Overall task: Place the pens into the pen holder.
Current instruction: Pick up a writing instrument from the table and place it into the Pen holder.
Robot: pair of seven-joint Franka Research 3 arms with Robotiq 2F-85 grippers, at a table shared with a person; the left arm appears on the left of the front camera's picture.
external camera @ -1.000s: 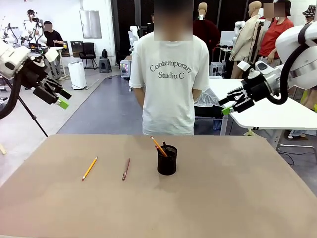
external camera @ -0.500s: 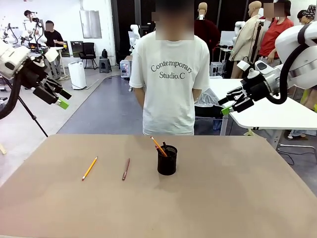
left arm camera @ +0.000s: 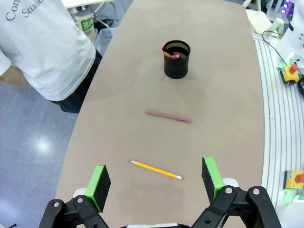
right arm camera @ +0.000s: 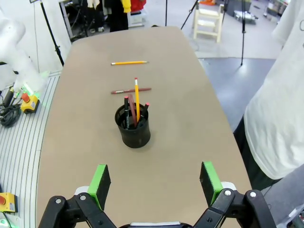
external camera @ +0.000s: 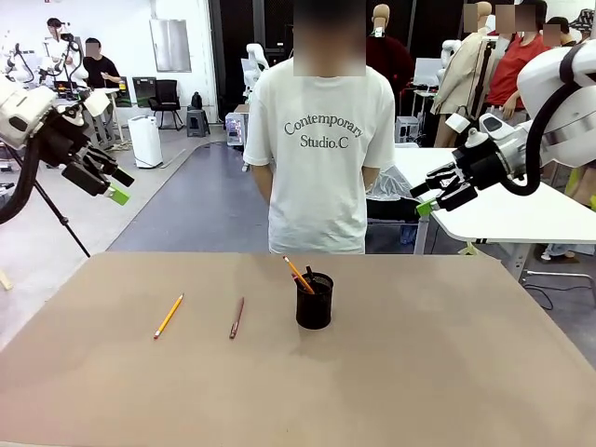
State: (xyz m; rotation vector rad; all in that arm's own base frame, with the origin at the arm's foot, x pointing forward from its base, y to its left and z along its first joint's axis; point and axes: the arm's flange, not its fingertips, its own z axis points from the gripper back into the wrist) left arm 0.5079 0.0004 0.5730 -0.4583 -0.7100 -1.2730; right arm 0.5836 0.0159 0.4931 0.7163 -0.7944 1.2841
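My left gripper (external camera: pixel 118 186) and right gripper (external camera: pixel 421 199) hung wide open, empty, since the orange pen (external camera: pixel 169 317) and brown pen (external camera: pixel 237 318) lay outside the pen holder (external camera: pixel 314 305).

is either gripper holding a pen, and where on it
Nothing is held. The left gripper and right gripper are both open, above the table; the orange pen and brown pen lie loose on it.
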